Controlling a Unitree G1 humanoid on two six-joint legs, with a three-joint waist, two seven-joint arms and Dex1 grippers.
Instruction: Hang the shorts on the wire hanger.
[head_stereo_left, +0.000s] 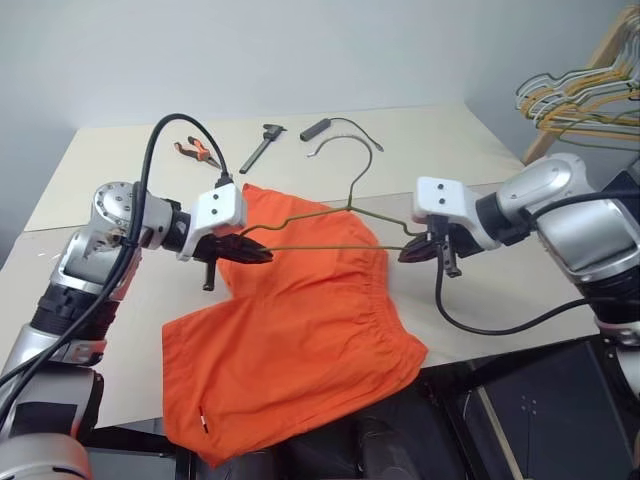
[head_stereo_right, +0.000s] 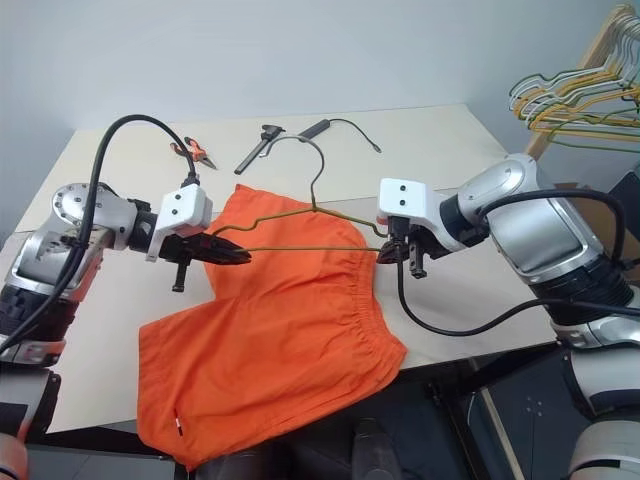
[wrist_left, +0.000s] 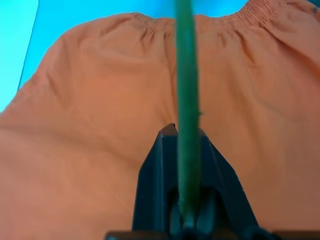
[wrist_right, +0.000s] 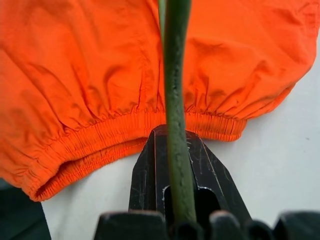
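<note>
The bright orange shorts (head_stereo_left: 300, 340) lie spread on the table, one leg hanging over the front edge, a small white tag near that hem. Above them the thin wire hanger (head_stereo_left: 340, 215) is held level, hook pointing away from me. My left gripper (head_stereo_left: 262, 254) is shut on the wire hanger's left corner; in the left wrist view the wire (wrist_left: 187, 100) runs between its black fingers (wrist_left: 155, 185) over the shorts (wrist_left: 90, 150). My right gripper (head_stereo_left: 410, 252) is shut on the hanger's right corner, and the wire (wrist_right: 175, 100) passes between its fingers (wrist_right: 145, 180) above the elastic waistband (wrist_right: 115, 135).
At the back of the beige table (head_stereo_left: 450, 150) lie orange-handled pliers (head_stereo_left: 198, 150), a black caliper (head_stereo_left: 262, 146) and a black tool with a cord (head_stereo_left: 330, 127). A wooden rack with several coloured hangers (head_stereo_left: 585, 95) stands at the far right. The table's front edge drops to dark floor.
</note>
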